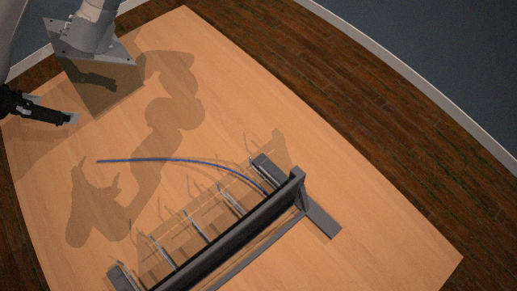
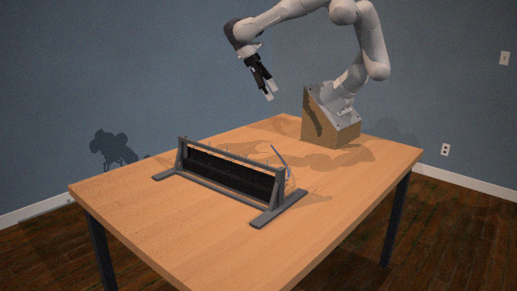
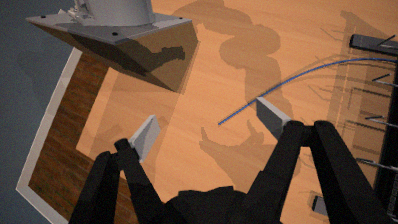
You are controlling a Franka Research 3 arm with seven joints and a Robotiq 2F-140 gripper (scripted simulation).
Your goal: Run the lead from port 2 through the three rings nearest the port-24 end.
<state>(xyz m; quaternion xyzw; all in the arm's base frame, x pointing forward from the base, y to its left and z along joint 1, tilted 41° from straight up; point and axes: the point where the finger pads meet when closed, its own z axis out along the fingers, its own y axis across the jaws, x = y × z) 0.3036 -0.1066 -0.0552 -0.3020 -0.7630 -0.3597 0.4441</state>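
Top view: thin blue lead (image 1: 182, 161) arcing free from the dark grey metal rack (image 1: 242, 230) out over the pale wooden tabletop (image 1: 384, 242), toward the edge by the arm's base; thin metal rings (image 1: 195, 225) all without cable. Black two-finger tool (image 1: 60, 118) high near the base corner.

Exterior view: tool (image 2: 268, 90) raised well above the tabletop (image 2: 202, 242), far from the rack (image 2: 279, 182); lead (image 2: 280, 159) sticking up at the rack's near end.

Wrist view: fingers spread fully apart, gripping nothing; lead (image 3: 280, 85) lying below. Nothing routed yet — grasping, threading, releasing all left.
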